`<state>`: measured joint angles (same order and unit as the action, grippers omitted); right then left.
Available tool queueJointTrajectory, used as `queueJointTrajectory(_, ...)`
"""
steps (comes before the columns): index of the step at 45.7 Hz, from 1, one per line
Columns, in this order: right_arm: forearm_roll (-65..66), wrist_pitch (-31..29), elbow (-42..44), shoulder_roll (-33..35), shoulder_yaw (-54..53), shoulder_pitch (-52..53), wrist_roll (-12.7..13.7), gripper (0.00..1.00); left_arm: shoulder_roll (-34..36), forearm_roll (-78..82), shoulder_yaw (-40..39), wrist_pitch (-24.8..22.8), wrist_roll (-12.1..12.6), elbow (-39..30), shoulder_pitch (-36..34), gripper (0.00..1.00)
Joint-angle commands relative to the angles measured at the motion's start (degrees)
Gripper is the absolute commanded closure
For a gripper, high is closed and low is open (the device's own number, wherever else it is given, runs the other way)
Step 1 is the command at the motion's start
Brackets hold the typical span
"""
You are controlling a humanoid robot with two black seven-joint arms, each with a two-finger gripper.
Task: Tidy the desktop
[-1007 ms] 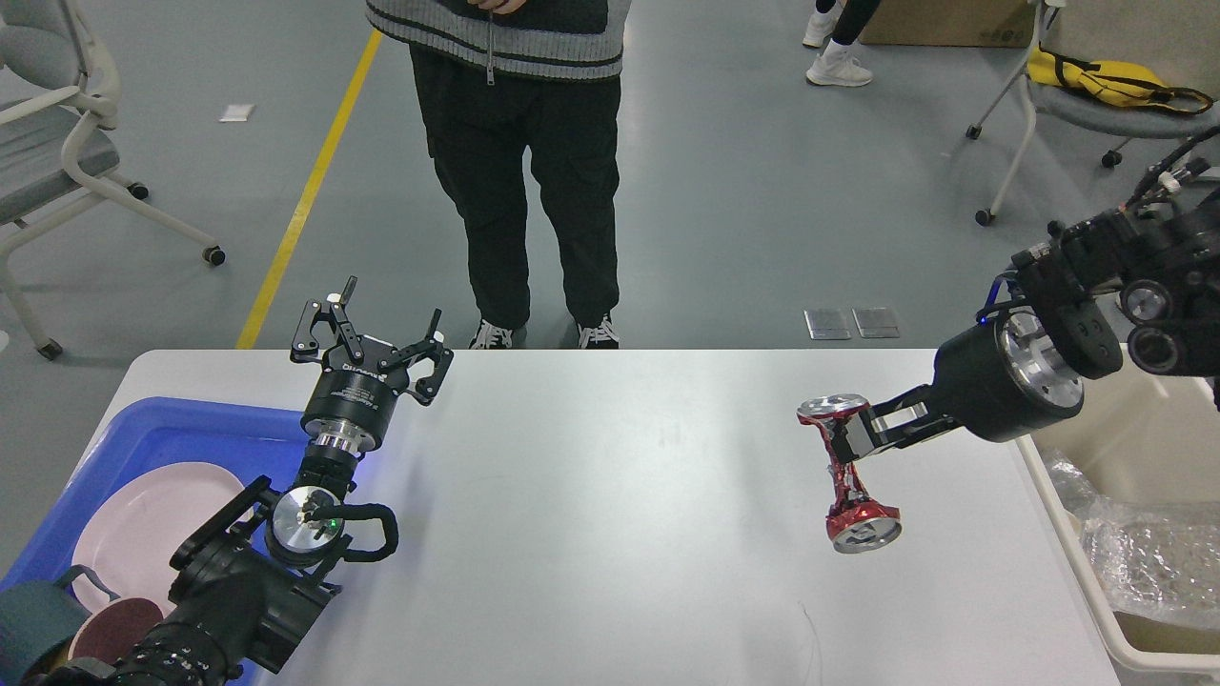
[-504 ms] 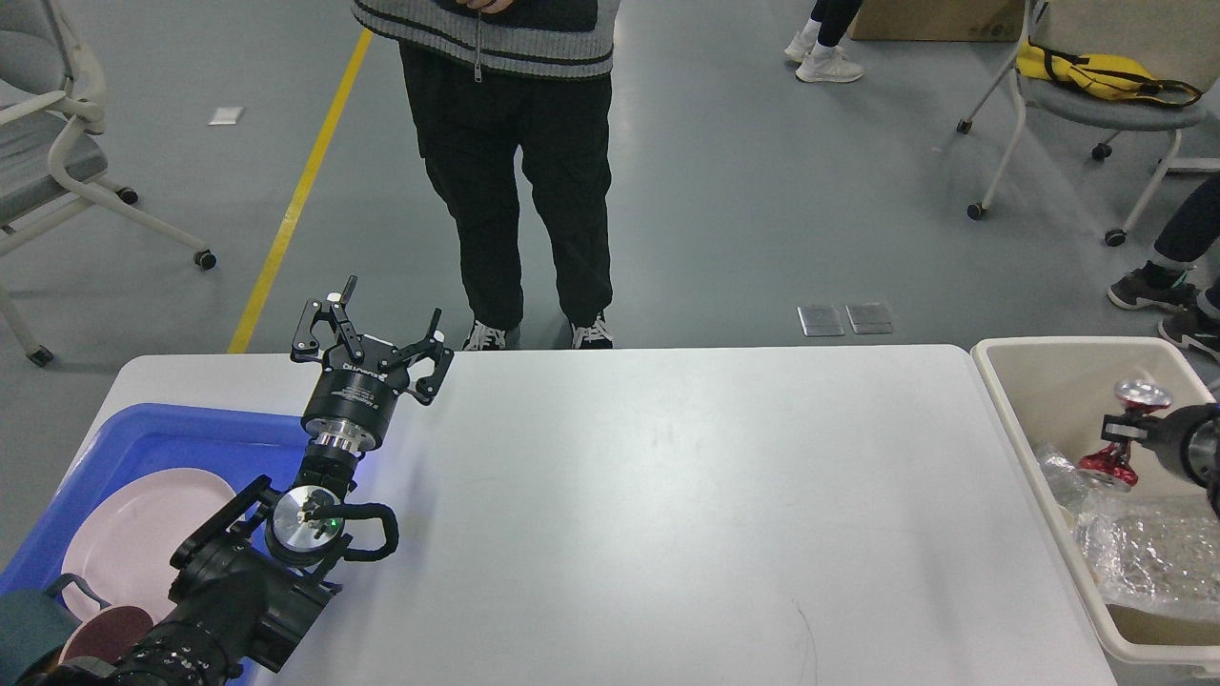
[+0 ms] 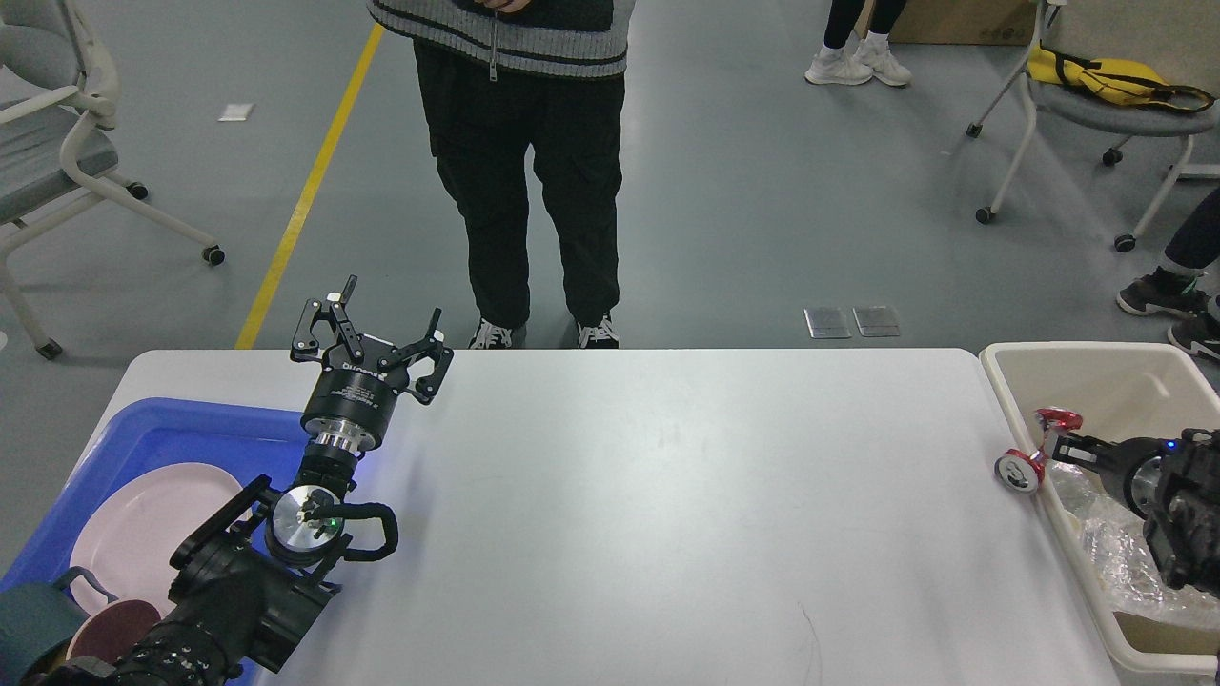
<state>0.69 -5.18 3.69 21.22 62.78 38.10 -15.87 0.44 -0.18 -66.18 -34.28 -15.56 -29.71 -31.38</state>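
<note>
Two arms frame the desktop (image 3: 667, 514), a wide white surface spanning the middle of the scene and bare except for the left arm hovering over it. At its left end, the left gripper (image 3: 381, 329) hangs with its fingers spread wide, grasping nothing, beside a blue tray (image 3: 181, 429) holding a pink plate (image 3: 143, 524) (other dishes lie at the near corner). At the right end, the right gripper (image 3: 1053, 446) is clamped on a crushed red can (image 3: 1034, 448) held over the left rim of the beige bin (image 3: 1096, 381). Tidying appears nearly complete; releasing the can into the bin seemingly remains.
</note>
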Motion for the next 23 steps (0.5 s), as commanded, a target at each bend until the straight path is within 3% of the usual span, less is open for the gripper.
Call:
queueJointTrajectory(1,0.3,0.1,0.0,1.0,0.1,0.0,1.2,0.00,0.0,0.0,0.0,0.0,0.0,0.0,0.0,0.03)
queueJointTrajectory(15,-1.1,0.2,0.1,0.8,-1.2,2.2,1.8,0.00,0.0,0.0,0.0,0.0,0.0,0.0,0.0,0.03)
queueJointTrajectory(23,-11.6,-0.5,-0.9,-2.2,-9.5,8.4,1.8,0.00,0.0,0.0,0.0,0.0,0.0,0.0,0.0,0.03)
